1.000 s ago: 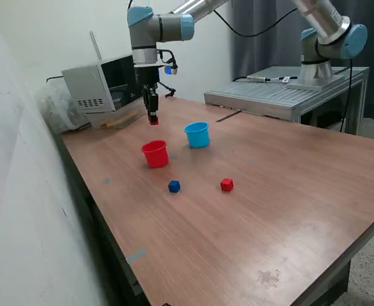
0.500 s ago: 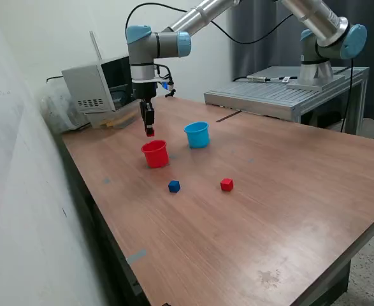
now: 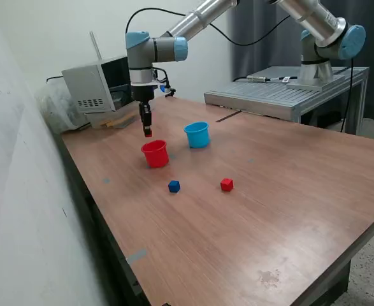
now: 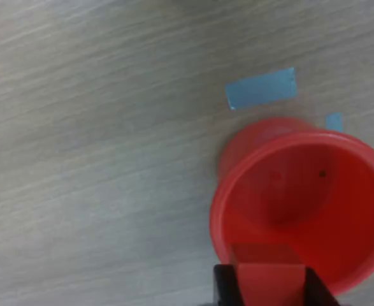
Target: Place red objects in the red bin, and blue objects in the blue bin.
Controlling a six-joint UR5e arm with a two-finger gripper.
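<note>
Wooden table [image 3: 288,191], jaws pinching small bright red cube [image 4: 267,279] above round tapered red cup [image 3: 155,153]

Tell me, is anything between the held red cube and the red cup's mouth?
Nothing: only air separates the red cube from the red cup, per the wrist view.

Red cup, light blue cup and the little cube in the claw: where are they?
red cup [image 3: 155,155], exterior view, outer wall.
light blue cup [image 3: 197,136], exterior view, outer wall.
red cube [image 4: 267,276], wrist view, face between fingers.

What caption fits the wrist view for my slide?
Gripper holding a red cube above the rim of the empty red cup.
</note>
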